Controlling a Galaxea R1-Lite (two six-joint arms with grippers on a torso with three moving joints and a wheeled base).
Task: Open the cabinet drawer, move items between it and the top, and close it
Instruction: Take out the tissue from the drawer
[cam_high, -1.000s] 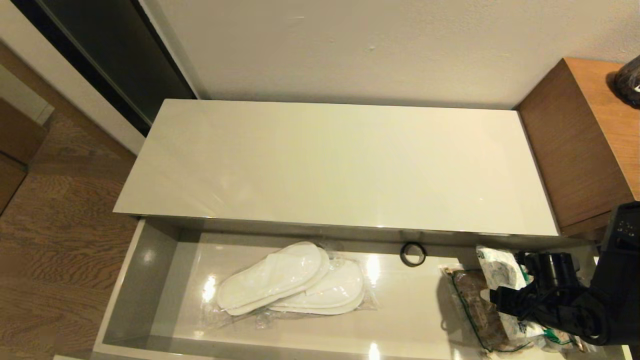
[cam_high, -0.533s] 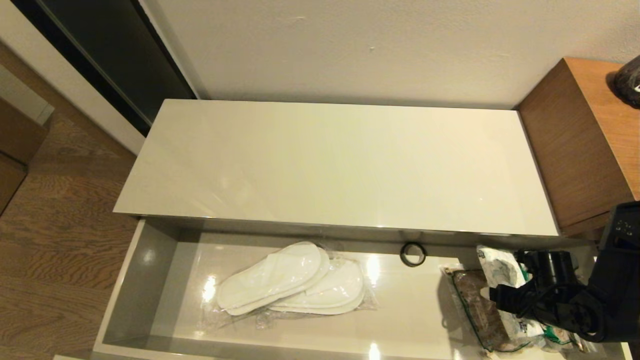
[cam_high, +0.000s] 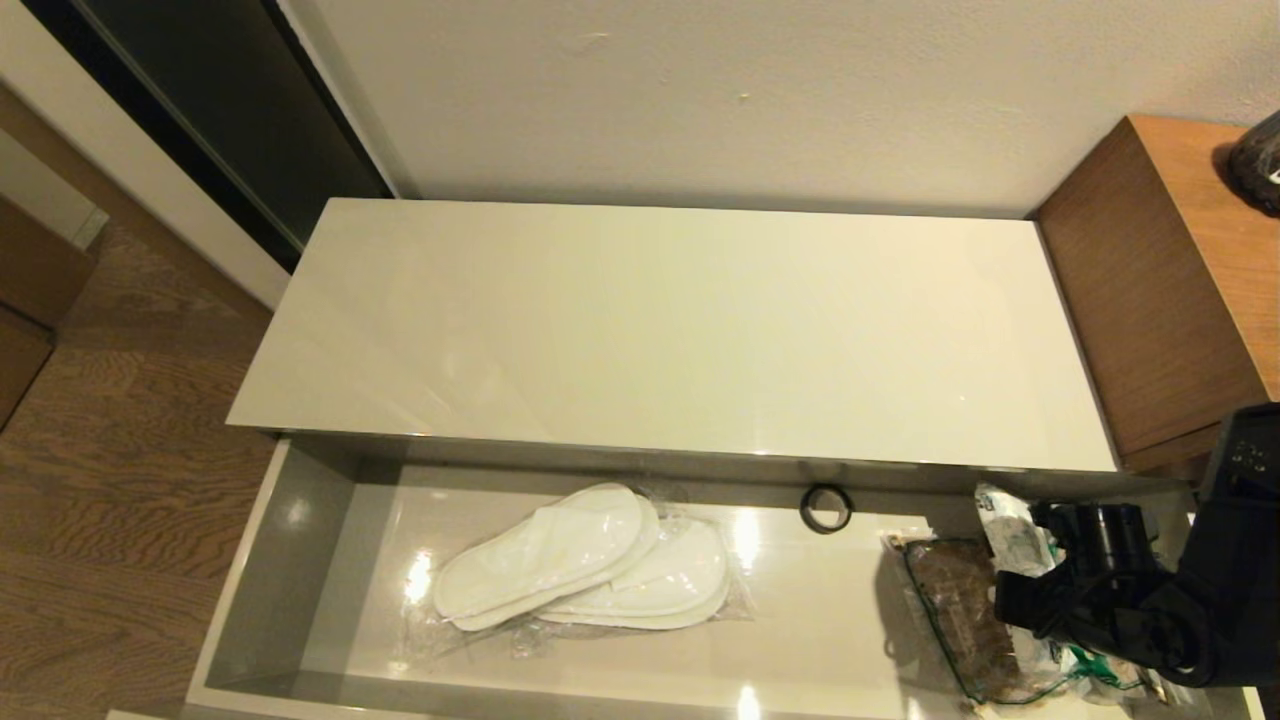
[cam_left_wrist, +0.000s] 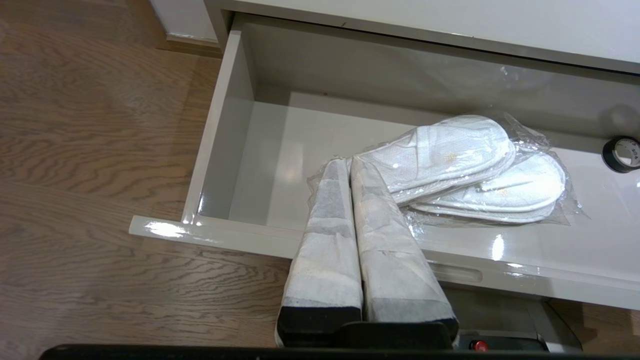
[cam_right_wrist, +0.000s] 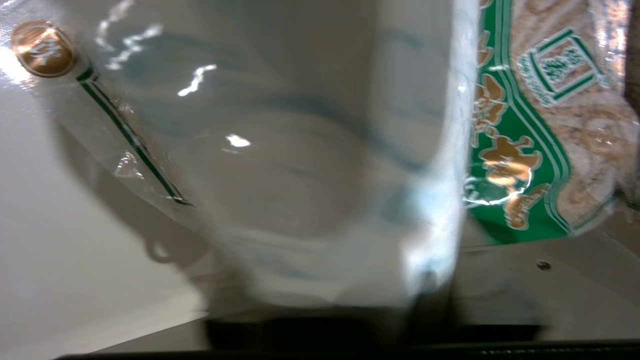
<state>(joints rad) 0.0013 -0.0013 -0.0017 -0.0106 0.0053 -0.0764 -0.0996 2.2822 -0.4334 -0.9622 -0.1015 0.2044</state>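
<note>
Drawer (cam_high: 300, 560) pulled open, glossy grey-beige; wrapped white slippers (cam_high: 590, 560) flat at its middle. At its right end, white leaf-print tissue pack (cam_high: 1010, 535) pinched in right gripper (cam_high: 1030, 590), over snack bag (cam_high: 960, 620). Pack now narrower, squeezed compared with a second ago. Left gripper (cam_left_wrist: 350, 165) closed, before the drawer.

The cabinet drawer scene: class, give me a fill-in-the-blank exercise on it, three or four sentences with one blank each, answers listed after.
1. The cabinet drawer stands ____.
2. The wrapped slippers lie inside the ____.
3. The small black ring sits between the slippers and the ____ pack.
4. The ____ gripper is at the tissue pack, above the snack bag.

Missing words: open; drawer; tissue; right
</note>
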